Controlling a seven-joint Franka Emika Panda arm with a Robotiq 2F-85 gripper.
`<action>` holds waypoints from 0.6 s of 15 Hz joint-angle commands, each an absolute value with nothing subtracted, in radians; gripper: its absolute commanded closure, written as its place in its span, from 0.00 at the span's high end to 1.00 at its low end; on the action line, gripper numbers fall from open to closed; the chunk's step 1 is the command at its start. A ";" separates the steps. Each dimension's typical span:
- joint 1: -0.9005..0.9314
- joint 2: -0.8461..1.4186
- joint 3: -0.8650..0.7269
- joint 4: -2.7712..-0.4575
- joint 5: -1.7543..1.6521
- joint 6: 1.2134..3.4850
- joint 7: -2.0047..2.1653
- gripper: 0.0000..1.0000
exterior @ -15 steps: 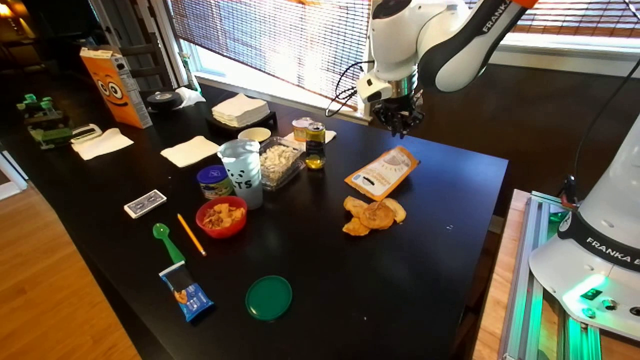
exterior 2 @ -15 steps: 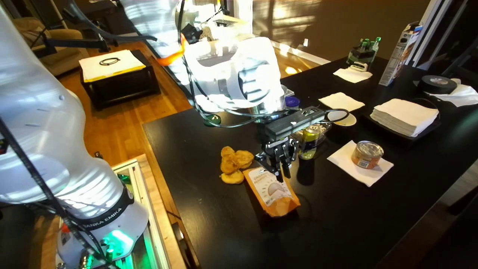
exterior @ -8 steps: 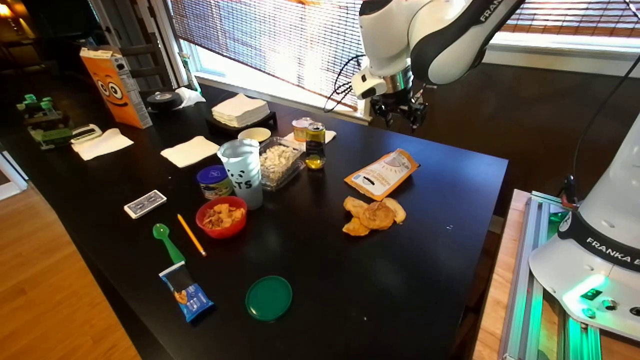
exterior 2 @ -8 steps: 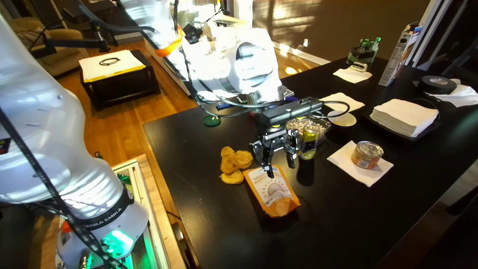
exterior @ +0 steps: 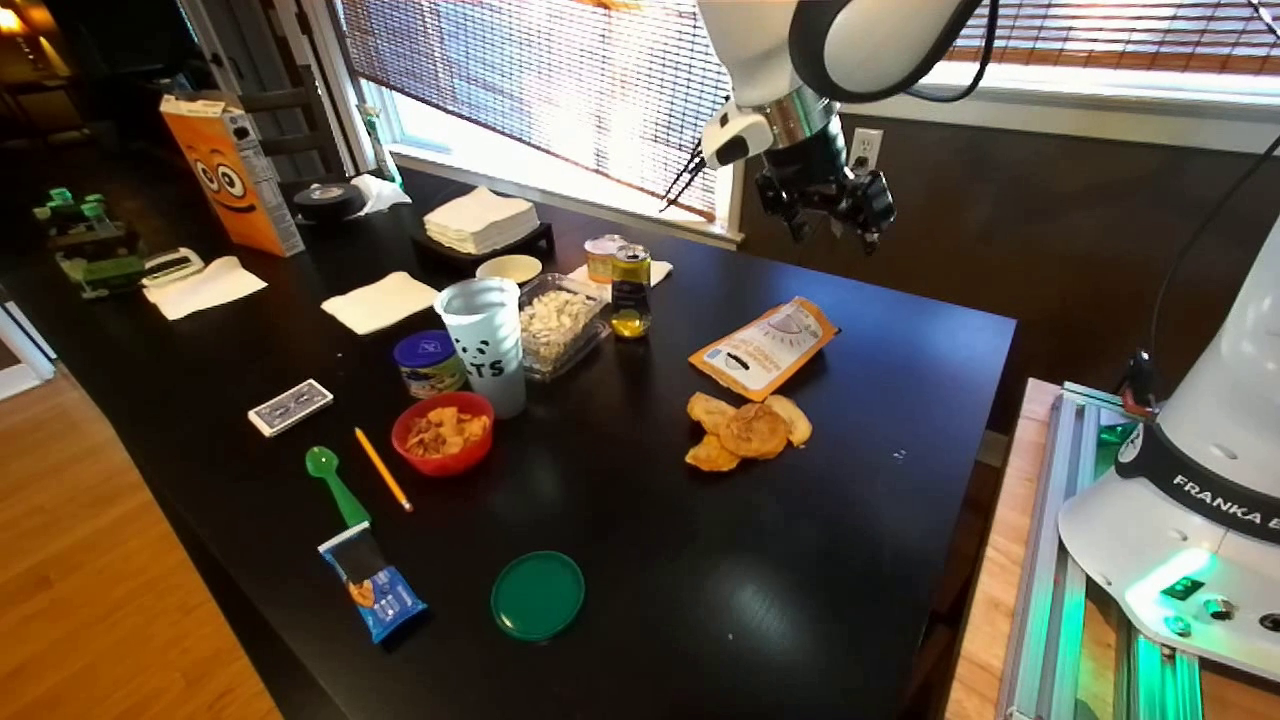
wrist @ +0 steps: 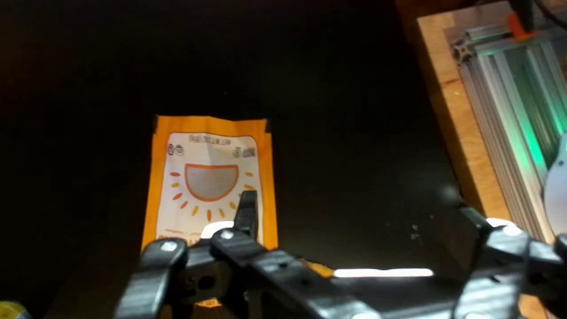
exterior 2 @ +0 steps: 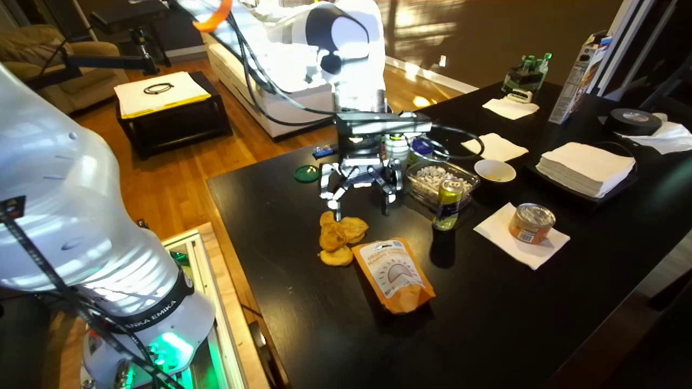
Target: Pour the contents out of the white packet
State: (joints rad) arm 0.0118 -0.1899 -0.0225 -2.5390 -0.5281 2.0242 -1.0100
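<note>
The white packet [exterior: 767, 347], a pouch with orange edges and a large white label, lies flat on the dark table in both exterior views [exterior 2: 393, 274]. Several orange-yellow dried slices [exterior: 745, 432] are heaped right at one end of it; the same slices [exterior 2: 336, 237] show close to its corner. My gripper [exterior: 835, 240] is raised well above the table, clear of the packet. Its fingers are spread wide with nothing between them [exterior 2: 337, 208]. In the wrist view the packet [wrist: 208, 177] lies below, partly covered by one finger. How much is inside it cannot be seen.
A can [exterior: 630, 292], a clear tray of white pieces [exterior: 555, 318], a tall cup [exterior: 487, 345] and a red bowl [exterior: 443, 434] stand beside the packet. A green lid [exterior: 538, 596] lies nearer the front. A tin [exterior 2: 532, 223] sits on a napkin.
The gripper has opened from nearly shut to wide. It has risen and moved away from the packet, which stays on the table with the slices.
</note>
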 commanded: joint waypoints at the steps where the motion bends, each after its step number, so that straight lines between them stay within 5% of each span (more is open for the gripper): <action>1: 0.035 -0.247 -0.014 -2.503 -0.355 1.893 -0.942 1.00; 9: 0.048 -0.316 -0.010 -2.504 -0.159 1.939 -0.637 1.00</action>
